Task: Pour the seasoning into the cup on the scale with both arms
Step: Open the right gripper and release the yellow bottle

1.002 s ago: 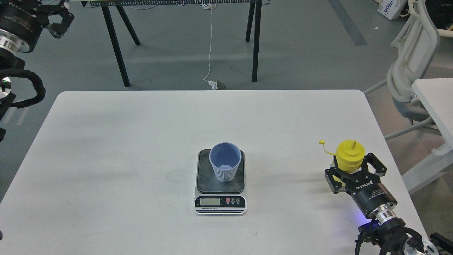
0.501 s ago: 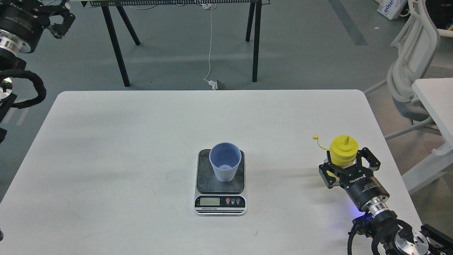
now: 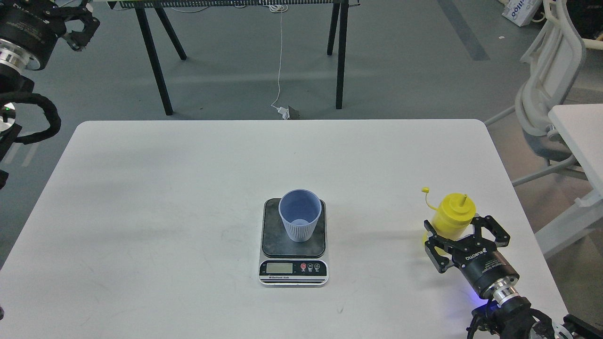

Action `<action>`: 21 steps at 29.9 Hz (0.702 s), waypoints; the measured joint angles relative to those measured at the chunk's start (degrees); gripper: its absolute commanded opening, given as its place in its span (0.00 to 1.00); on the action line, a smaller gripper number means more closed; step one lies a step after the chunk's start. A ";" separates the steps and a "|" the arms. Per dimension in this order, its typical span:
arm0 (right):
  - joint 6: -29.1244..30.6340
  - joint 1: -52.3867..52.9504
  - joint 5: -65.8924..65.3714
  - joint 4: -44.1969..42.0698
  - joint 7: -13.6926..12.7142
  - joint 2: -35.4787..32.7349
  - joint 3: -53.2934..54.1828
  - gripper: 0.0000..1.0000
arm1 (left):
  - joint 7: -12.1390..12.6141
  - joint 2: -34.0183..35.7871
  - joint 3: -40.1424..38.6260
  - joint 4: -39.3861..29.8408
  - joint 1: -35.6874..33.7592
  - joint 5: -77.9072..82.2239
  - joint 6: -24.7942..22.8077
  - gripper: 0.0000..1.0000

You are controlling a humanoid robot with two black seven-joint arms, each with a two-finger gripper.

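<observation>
The light-blue ribbed cup (image 3: 300, 221) stands upright on the dark platform of the scale (image 3: 293, 247), whose silver display strip faces me. The yellow seasoning bottle (image 3: 452, 217) stands on the table at the right, nozzle up, with its tethered cap hanging to the left. My right gripper (image 3: 464, 240) is at the middle of the bottle's body, its fingers spread on either side of it, and it looks open. My left gripper (image 3: 80, 30) is raised at the far top left, off the table, open and empty.
The white table (image 3: 188, 188) carries only the scale and bottle; its right edge is close to the bottle. A second white table (image 3: 582, 136) and a white chair (image 3: 549, 80) stand to the right. Black trestle legs (image 3: 155, 61) stand on the floor behind.
My right gripper moved the bottle slightly left, then lowered and drew back toward me, with its fingers spread wider. More of the bottle body shows now. The left arm barely moved.
</observation>
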 measured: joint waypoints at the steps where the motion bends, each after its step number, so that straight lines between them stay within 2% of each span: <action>1: 0.00 -1.19 0.00 0.22 0.15 -0.40 0.34 0.96 | 0.00 0.00 0.00 -0.05 0.00 0.00 -0.01 1.00; 12: 0.00 -9.04 -0.56 0.05 0.67 -6.52 1.56 0.99 | -0.08 -0.35 0.00 -0.18 0.04 0.00 0.05 1.00; 17: 0.00 -8.44 -0.73 -1.37 1.13 -10.40 5.95 0.99 | -0.09 -0.22 -0.07 -0.20 0.08 0.00 -0.18 1.00; 21: 0.00 -3.87 -1.83 -4.62 1.14 -11.18 11.49 0.99 | -0.09 -0.64 -0.09 -0.20 0.30 0.00 -0.12 1.00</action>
